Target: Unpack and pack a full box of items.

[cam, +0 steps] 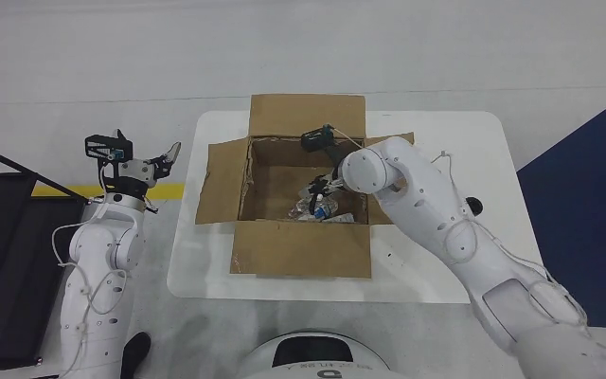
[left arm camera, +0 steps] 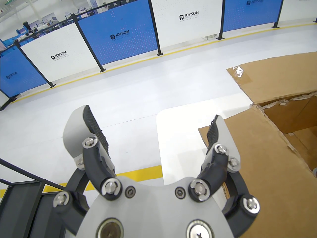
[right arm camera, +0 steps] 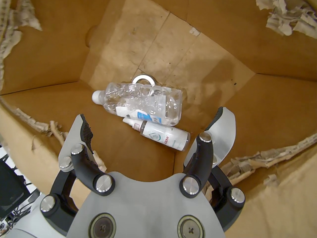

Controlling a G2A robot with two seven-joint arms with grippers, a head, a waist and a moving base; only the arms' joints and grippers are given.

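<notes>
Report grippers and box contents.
Left gripper open, outside the brown cardboard box. Right gripper open inside, above clear crumpled plastic bottle. Small white bottle lies against it.

Bright, even overhead lighting. The white rounded table (cam: 194, 251) reads nearly washed out. The interior of the brown open cardboard box (right arm camera: 158, 38) is dimmer, with one lighter floor patch. Specular glints mark the clear crumpled plastic bottle (right arm camera: 148, 97). Both wrist views bow straight lines towards their edges.

Brown box (cam: 301, 248), clear bottle (right arm camera: 148, 100), white table (cam: 454, 142)
</notes>
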